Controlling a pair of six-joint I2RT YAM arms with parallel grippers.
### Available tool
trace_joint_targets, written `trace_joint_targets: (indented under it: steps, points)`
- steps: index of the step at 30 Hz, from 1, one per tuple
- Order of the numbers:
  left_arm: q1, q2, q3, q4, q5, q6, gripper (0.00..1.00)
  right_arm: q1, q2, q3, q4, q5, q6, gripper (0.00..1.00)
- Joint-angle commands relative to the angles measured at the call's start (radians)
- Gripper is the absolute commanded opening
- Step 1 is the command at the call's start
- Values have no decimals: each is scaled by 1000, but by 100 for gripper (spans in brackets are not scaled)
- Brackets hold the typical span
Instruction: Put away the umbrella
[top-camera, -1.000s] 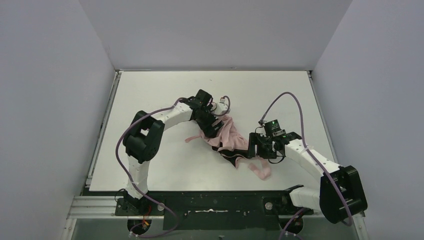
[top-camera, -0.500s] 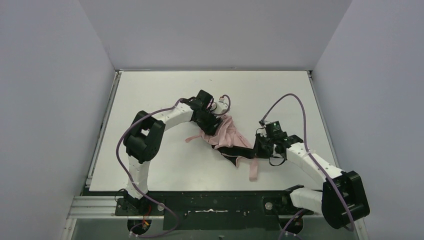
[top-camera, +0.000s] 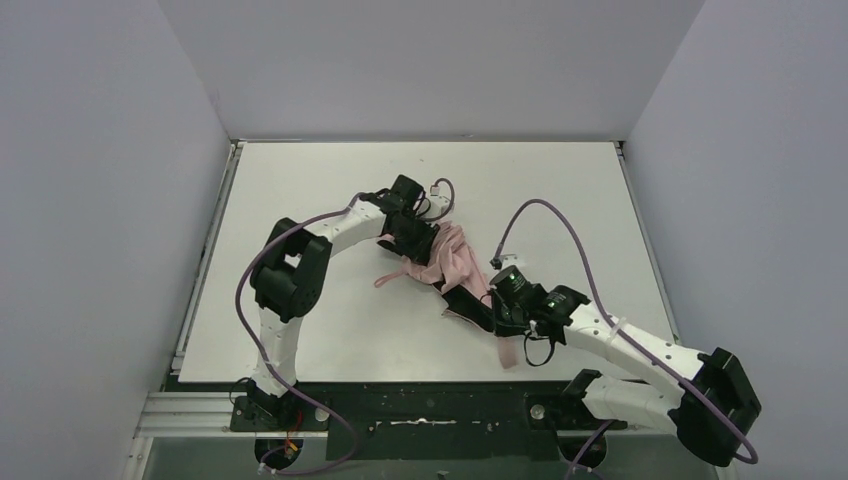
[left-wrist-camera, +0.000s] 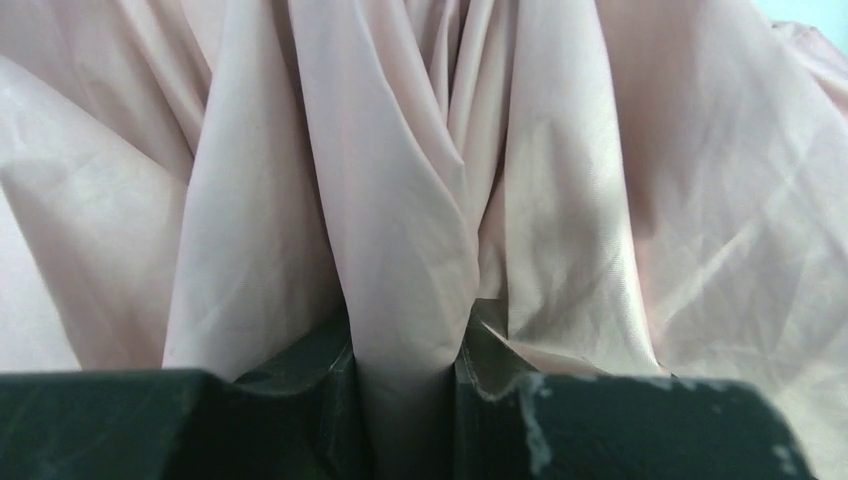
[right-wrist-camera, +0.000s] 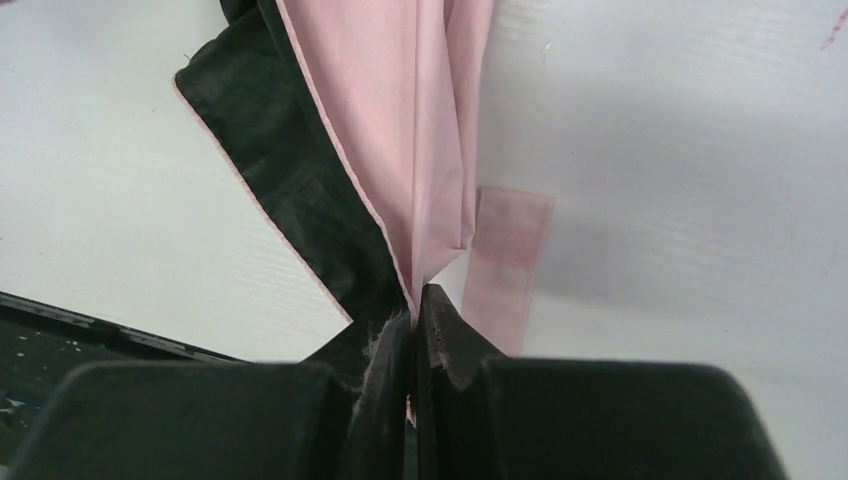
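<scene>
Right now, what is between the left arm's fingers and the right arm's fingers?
The umbrella: its pink cloth runs from the left fingers to the right fingers, both pinching folds. The top view shows it.

I have the umbrella (top-camera: 455, 262) lying in the middle of the table (top-camera: 300, 190), running from far-left to near-right. My left gripper (top-camera: 418, 243) pinches a fold at its far end, my right gripper (top-camera: 497, 308) pinches the near end, and the strap (top-camera: 507, 348) lies just beside that gripper, nearer the bases.
</scene>
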Motion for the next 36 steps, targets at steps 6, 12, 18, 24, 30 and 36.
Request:
trace_joint_targets:
  steps: [6,12,18,24,30,36]
  points:
    - [68,41,62,-12,-199,-119,0,171,87,62,-191,184,99,0]
    - [65,56,104,-53,-256,-111,0,253,196,54,-178,271,149,0]
    - [36,36,99,-60,-224,-40,0,260,82,97,-120,261,103,23]
    - [21,21,80,-48,-206,0,0,206,-3,143,-124,153,33,52]
    - [22,30,105,-73,-215,35,0,102,-60,153,-242,176,49,60]
    - [25,32,117,-88,-212,49,0,69,-9,139,-229,160,47,60]
